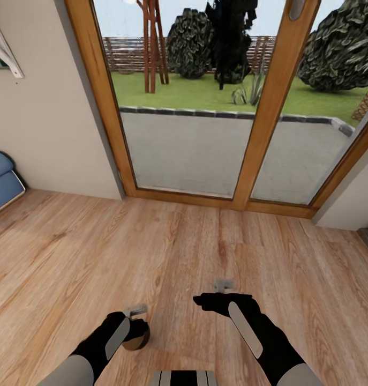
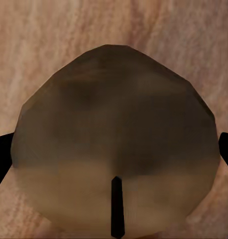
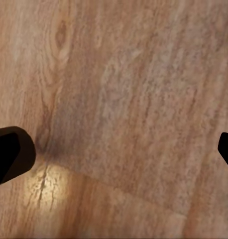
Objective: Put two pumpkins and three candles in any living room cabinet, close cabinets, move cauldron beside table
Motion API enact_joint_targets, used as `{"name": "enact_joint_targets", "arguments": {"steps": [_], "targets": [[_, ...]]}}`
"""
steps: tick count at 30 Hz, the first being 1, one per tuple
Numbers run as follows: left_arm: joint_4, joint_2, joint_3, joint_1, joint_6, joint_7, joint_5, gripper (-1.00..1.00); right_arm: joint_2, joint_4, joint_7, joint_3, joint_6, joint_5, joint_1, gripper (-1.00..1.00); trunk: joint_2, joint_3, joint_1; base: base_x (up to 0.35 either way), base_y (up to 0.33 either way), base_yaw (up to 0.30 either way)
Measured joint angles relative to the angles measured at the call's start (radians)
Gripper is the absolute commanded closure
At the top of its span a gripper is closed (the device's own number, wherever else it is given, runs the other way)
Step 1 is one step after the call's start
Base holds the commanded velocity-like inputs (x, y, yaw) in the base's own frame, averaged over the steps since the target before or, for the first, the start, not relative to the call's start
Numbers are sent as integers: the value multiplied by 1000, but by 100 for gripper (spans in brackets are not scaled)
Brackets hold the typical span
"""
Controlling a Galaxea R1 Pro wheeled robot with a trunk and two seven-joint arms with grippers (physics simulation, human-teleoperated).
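Observation:
My left gripper [image 1: 134, 328] hangs low over the wooden floor, shut on a short round candle [image 1: 136, 340]. In the left wrist view the candle [image 2: 114, 129] looks tan-grey with a flat round top and a thin dark wick, and my dark fingertips [image 2: 0, 162] press it from both sides. My right gripper [image 1: 215, 303] is open beside it, with only bare floor planks between its fingers [image 3: 12, 154]. The pumpkins, the other candles, the cabinet and the cauldron are out of view.
Wood-framed glass patio doors [image 1: 258, 118] stand straight ahead, with a garden beyond. A beige wall [image 1: 44, 123] runs on the left, with a blue cushioned seat [image 1: 2, 182] at its foot. Another wall corner [image 1: 350, 198] closes the right. Wooden floor [image 1: 178, 246] stretches between.

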Motion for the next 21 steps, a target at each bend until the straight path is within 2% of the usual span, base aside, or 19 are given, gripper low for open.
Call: {"name": "enact_joint_targets", "arguments": {"steps": [15, 21], "targets": [[-59, -2, 0, 0, 101, 1, -2, 100, 0, 4, -5, 3, 0, 3, 0, -100, 4, 58, -7, 0, 0, 0], [-63, -2, 0, 0, 115, 1, -4, 100, 0, 8, -8, 2, 0, 3, 0, -100, 5, 81, -9, 0, 0, 0]]}}
